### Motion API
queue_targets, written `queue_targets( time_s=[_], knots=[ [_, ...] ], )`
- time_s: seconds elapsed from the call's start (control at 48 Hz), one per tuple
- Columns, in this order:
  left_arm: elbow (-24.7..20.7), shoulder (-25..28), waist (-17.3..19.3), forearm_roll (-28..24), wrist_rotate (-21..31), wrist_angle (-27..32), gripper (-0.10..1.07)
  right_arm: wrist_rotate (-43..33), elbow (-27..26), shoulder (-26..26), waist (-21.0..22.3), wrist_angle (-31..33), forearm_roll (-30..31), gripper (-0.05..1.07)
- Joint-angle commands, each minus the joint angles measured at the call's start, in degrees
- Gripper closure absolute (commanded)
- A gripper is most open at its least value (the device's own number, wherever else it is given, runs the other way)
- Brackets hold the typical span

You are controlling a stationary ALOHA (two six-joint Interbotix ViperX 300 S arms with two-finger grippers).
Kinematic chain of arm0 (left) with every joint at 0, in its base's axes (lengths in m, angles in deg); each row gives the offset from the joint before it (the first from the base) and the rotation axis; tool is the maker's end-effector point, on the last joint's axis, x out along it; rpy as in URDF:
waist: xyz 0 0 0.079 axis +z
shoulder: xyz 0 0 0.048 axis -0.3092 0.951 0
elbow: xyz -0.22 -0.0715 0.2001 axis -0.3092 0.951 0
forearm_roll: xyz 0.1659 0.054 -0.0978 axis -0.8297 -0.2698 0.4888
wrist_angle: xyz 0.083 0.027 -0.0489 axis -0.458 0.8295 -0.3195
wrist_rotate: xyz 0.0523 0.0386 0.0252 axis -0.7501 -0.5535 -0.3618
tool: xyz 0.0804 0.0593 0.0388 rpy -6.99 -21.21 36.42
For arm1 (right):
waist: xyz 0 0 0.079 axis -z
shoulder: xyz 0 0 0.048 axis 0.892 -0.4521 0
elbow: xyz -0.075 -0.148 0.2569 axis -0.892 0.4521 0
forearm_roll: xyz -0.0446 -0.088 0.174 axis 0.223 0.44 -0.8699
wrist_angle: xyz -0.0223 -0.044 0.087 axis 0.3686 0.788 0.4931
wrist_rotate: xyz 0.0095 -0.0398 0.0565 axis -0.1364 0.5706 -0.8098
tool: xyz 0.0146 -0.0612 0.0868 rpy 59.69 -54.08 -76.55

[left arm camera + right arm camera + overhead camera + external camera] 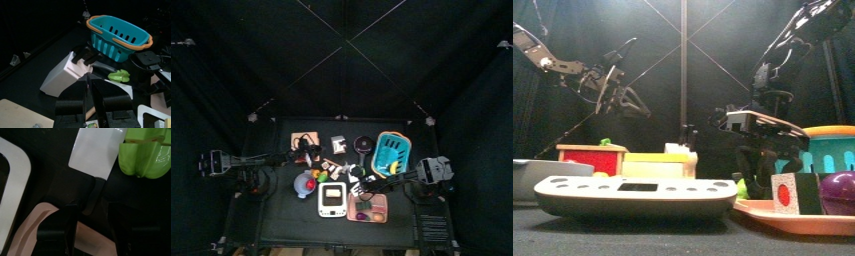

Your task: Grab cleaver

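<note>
The tabletop [271, 205] carries a crowd of things in its middle and toward the right edge. Largest of the containers is the teal basket [120, 35] with an orange rim, near the right edge; something yellow shows inside it. A pink tray [800, 215] near the front edge holds a purple ball [839, 190] and a small red-and-white card. A white knife block [61, 76] stands near the middle with dark handles in its slots.

The cleaver [99, 152] lies flat on the tabletop right of centre, just beside a green toy pepper [145, 153], its broad pale blade joined to a slim black handle [93, 193]. It looks stiff and blade-heavy, the flat blade smooth and likely slippery, so the handle is the place to take hold.

The right gripper [90, 223] hangs over that handle, fingers spread wide on either side and holding nothing. The left gripper [100, 107] hovers toward the left, fingers parted and empty.
</note>
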Motion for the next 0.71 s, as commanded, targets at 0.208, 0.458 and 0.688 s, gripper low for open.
queue_targets(
  time_s=[0.208, 0.458, 0.688],
  knots=[
    [-0.4, -0.4, -0.2, -1.3, 0.0, 0.0, 0.4, 0.1, -1.9, 1.9, 0.1, 5.8, -0.1, 0.38],
    [-0.5, -0.4, -0.3, -2.6, 0.0, 0.2, 0.23, 0.7, -4.6, 4.7, -0.2, 10.9, 0.6, 0.41],
    [-0.6, -0.4, -0.3, -2.6, 0.0, 0.0, 0.19, 0.8, -5.7, 6.5, -0.3, 15.6, 1.0, 0.41]
  ],
)
